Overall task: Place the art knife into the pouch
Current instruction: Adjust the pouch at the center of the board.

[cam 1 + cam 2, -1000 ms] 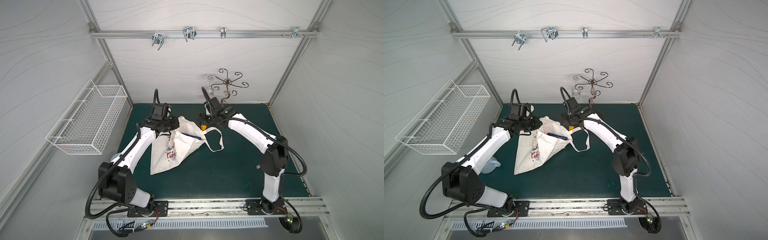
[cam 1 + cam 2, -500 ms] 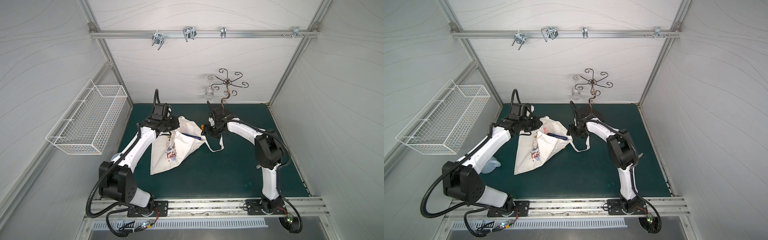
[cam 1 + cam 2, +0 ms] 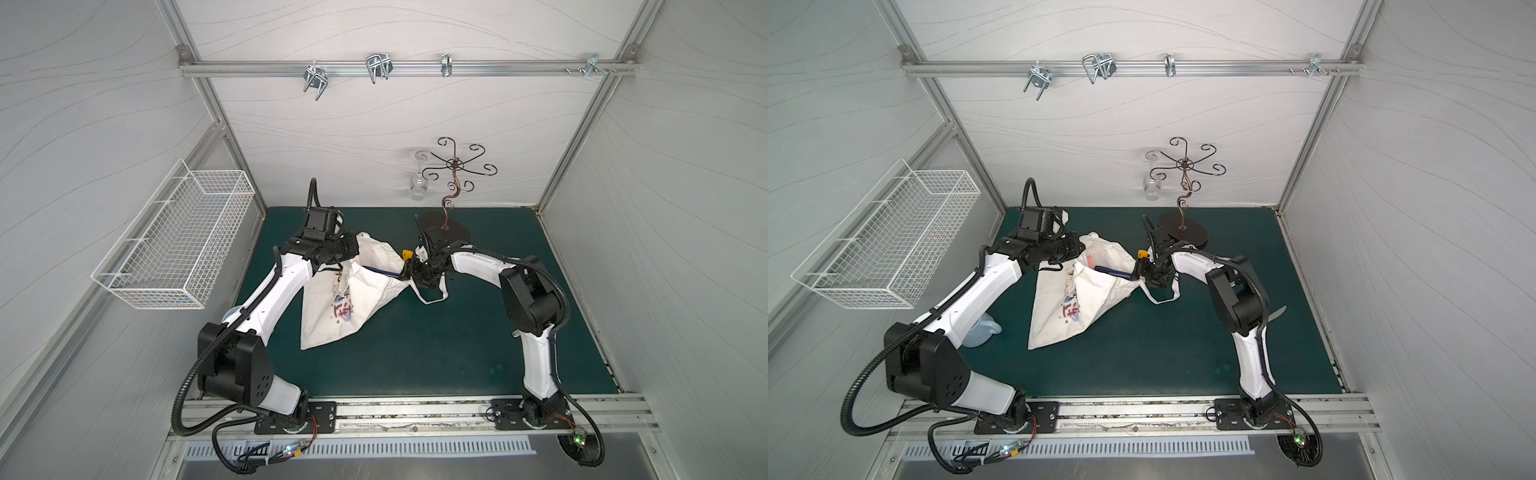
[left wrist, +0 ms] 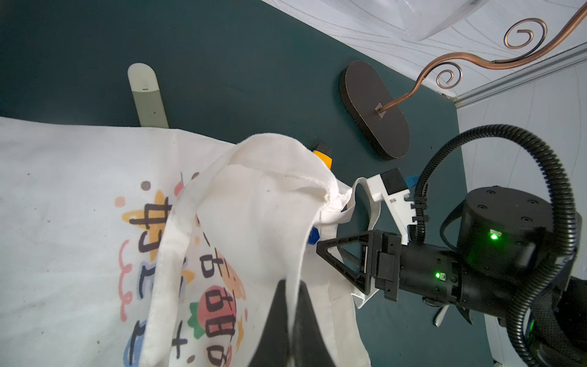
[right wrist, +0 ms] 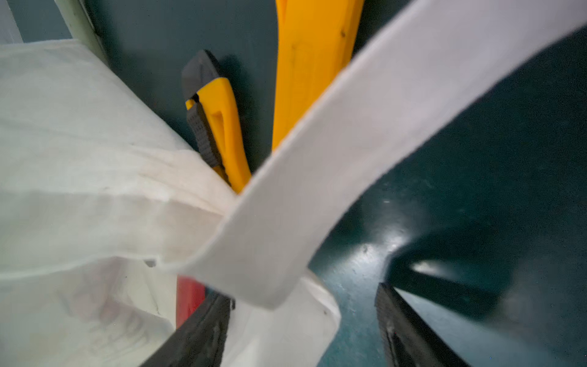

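The pouch (image 4: 63, 165) is cream-white, printed with black characters, orange stars, pink squiggles and a red strawberry. The art knife (image 5: 227, 127) is yellow with a dark grey tip and slider. The tabletop (image 3: 415, 353) is dark teal.

Lab test cell; aluminium-framed panels (image 3: 374, 137)

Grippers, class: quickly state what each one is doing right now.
Left gripper: shut on the pouch fabric.
Right gripper: open, pouch handle between its jaws.

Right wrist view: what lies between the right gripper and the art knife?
In that view the pouch's handle strap crosses the stretch from the right gripper to the art knife, whose one end the pouch hides.
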`<state>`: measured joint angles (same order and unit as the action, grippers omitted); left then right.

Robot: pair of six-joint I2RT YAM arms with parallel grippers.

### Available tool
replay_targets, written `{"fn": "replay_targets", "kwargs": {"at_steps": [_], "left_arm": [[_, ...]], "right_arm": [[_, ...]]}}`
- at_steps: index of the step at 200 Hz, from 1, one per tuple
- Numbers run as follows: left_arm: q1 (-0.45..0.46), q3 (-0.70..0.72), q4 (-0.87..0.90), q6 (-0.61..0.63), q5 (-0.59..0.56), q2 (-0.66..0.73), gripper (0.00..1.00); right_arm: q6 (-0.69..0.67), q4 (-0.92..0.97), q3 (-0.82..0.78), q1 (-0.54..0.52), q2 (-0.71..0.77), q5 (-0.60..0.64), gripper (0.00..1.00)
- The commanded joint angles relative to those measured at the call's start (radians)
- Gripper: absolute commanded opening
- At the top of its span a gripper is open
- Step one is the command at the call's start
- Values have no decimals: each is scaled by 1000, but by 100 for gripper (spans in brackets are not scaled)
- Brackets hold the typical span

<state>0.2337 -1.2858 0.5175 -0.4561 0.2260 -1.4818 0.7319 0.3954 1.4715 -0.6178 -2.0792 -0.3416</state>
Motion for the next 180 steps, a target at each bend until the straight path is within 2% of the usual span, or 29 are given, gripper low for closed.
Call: {"fn": "replay_targets", "kwargs": {"at_steps": [1,17,32,74,131,180], "left_arm": [[-3,-29,-36,10,-8,3,0],[-4,-33,-37,8,-8,6,0],[-4,-39,-29,10,-12,10,0],[-4,-123,60,26,-51,54,0],[-6,-334,211,72,-155,141,0],[-7,-363,236,73,-178,203,0]], "right_arm": [[88,-96,-28,-42,-8,-44,62],[129,-157,-46,-57,0,-66,34],[134,-160,-39,-70,15,-64,0],[11,41,61,-108,156,69,0],[-214,390,481,-178,208,148,0],[-297,560,709,-188,209,158,0]]}}
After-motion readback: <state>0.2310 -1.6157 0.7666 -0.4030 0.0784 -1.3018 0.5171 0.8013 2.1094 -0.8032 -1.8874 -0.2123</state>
